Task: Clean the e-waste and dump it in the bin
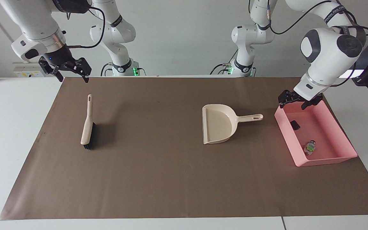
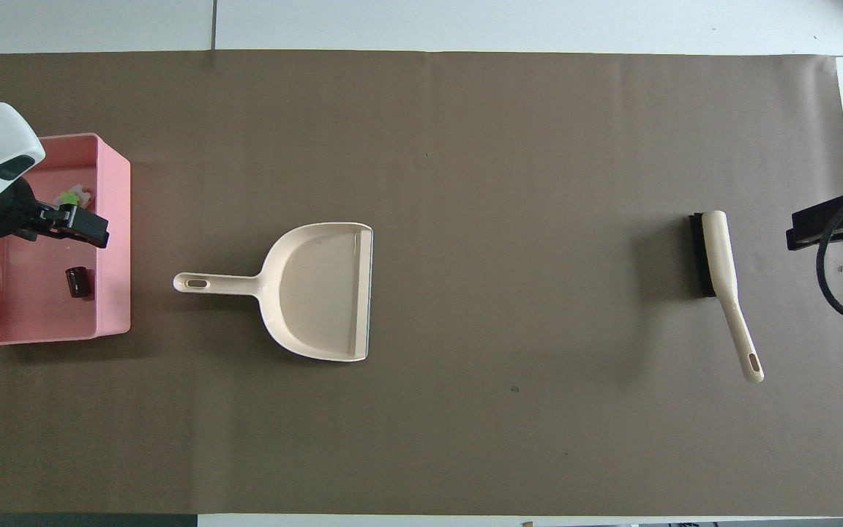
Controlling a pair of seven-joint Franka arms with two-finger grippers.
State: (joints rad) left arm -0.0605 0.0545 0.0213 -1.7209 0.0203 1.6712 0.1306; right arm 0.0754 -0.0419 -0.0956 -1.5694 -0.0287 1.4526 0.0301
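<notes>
The pink bin (image 1: 331, 158) lies at the left arm's end of the brown mat (image 1: 158, 179), its long axis running away from the robots; the overhead view cuts off its outer edge at nine o'clock. In it lie the black block (image 1: 295, 125), nearer the robots, and the white-grey part with green bits (image 1: 310, 148); the left gripper partly hides that part from overhead. The left gripper (image 1: 296, 101) hangs over the bin, fingers spread, holding nothing; the beige dustpan (image 1: 217, 127) lies beside the bin, handle pointing toward it; the brush (image 1: 87, 126) lies well apart; the right gripper (image 1: 65, 71), spread and empty, hangs over the mat's corner.
</notes>
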